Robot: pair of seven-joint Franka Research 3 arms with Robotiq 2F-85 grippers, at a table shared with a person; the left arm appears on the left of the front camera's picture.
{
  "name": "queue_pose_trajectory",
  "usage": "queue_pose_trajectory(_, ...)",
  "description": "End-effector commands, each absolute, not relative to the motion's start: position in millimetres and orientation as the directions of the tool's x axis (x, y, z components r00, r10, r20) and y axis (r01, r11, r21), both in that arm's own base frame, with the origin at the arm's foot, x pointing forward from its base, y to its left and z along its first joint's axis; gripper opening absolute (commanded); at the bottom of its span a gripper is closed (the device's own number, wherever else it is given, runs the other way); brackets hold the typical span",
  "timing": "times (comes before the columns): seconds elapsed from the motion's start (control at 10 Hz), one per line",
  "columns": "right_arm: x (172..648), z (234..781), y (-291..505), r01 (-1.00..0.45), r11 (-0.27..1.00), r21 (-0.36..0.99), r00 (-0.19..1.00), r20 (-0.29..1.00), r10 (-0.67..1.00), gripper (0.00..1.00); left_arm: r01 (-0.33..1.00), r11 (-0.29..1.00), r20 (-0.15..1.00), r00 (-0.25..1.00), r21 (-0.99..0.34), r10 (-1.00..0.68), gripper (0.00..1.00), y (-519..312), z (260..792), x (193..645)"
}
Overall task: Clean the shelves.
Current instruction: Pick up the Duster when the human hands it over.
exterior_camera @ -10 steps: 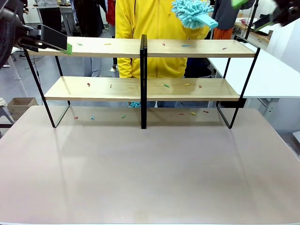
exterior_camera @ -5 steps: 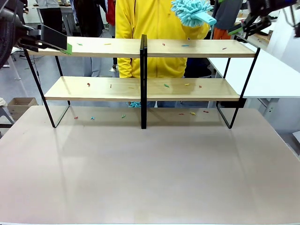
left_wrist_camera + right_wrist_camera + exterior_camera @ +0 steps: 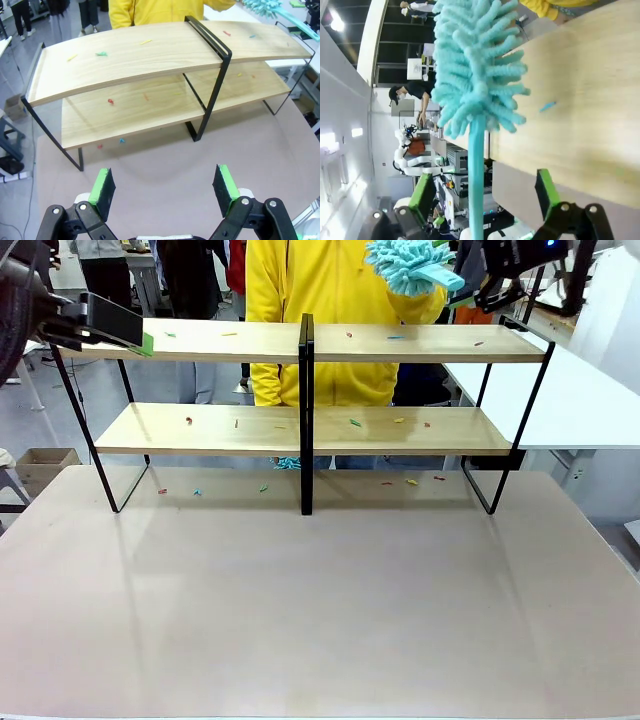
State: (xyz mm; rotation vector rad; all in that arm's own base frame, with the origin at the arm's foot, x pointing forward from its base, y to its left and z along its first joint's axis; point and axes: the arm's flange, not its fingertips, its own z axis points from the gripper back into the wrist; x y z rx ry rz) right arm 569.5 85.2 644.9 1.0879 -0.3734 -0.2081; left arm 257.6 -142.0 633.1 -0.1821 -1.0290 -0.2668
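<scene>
The shelves (image 3: pixel 300 430) stand at the table's far side, two light wooden boards in a black frame, both boards strewn with small coloured scraps (image 3: pixel 355 423). A person in a yellow top holds a teal duster (image 3: pixel 405 265) above the top board's right half. My right gripper (image 3: pixel 470 298) hangs open at the duster's handle end. In the right wrist view the duster (image 3: pixel 475 75) fills the middle, and its handle (image 3: pixel 476 175) runs down between the spread fingers of my right gripper (image 3: pixel 484 196), touching neither pad. My left gripper (image 3: pixel 140 340) is open at the top board's left end. The left wrist view shows it (image 3: pixel 164 185) wide open with nothing in it, facing the shelves (image 3: pixel 150 55).
More scraps (image 3: pixel 411 481) lie on the table (image 3: pixel 320 620) under the shelves. A white table (image 3: pixel 570 400) stands to the right behind the shelf end, and a cardboard box (image 3: pixel 40 465) sits on the floor at the left. Other people stand farther back.
My right gripper has swung in from the far top right, leftward to the duster's handle. The duster has hardly shifted and the left arm has stayed still.
</scene>
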Motion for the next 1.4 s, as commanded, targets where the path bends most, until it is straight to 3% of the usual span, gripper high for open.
queue_pose_trajectory(0.0, 569.4, 650.4, 89.5, -0.027, 0.413, 0.910, 0.918, 0.185, -0.350, 1.00, 0.300, 0.954, 0.864, 0.487, -0.023, -0.132, 1.00, -141.6, 633.6, 257.9)
queue_pose_trajectory(0.3, 570.4, 650.5, 90.9, -0.036, 0.399, 0.916, 0.923, 0.184, -0.339, 1.00, 0.300, 0.954, 0.864, 0.487, -0.023, -0.132, 1.00, -141.6, 633.6, 257.9)
queue_pose_trajectory(0.4, 571.7, 649.8, 91.3, -0.038, 0.394, 0.918, 0.922, 0.184, -0.340, 0.50, 0.300, 0.954, 0.864, 0.487, -0.023, -0.132, 1.00, -141.6, 633.6, 257.9)
queue_pose_trajectory(0.5, 573.0, 648.8, 91.7, -0.033, 0.386, 0.922, 0.922, 0.177, -0.344, 0.49, 0.300, 0.954, 0.864, 0.487, -0.023, -0.132, 1.00, -141.6, 633.6, 257.9)
queue_pose_trajectory(0.6, 573.9, 648.6, 90.8, -0.029, 0.384, 0.923, 0.914, 0.180, -0.364, 0.00, 0.300, 0.954, 0.864, 0.487, -0.023, -0.132, 1.00, -141.6, 633.6, 257.9)
queue_pose_trajectory(0.8, 574.2, 649.5, 90.6, -0.032, 0.384, 0.923, 0.919, 0.178, -0.352, 0.00, 0.300, 0.954, 0.864, 0.487, -0.023, -0.132, 1.00, -141.6, 633.6, 257.9)
queue_pose_trajectory(0.9, 574.4, 650.3, 91.5, -0.034, 0.389, 0.921, 0.919, 0.182, -0.350, 0.23, 0.300, 0.954, 0.864, 0.487, -0.023, -0.132, 1.00, -141.6, 633.6, 257.9)
queue_pose_trajectory(1.1, 574.7, 649.8, 92.0, -0.032, 0.394, 0.919, 0.920, 0.180, -0.347, 0.00, 0.300, 0.954, 0.864, 0.487, -0.023, -0.132, 1.00, -141.6, 633.6, 257.9)
queue_pose_trajectory(1.3, 574.4, 649.0, 91.4, -0.027, 0.400, 0.916, 0.920, 0.179, -0.350, 0.00, 0.300, 0.954, 0.864, 0.487, -0.023, -0.132, 1.00, -141.6, 633.6, 257.9)
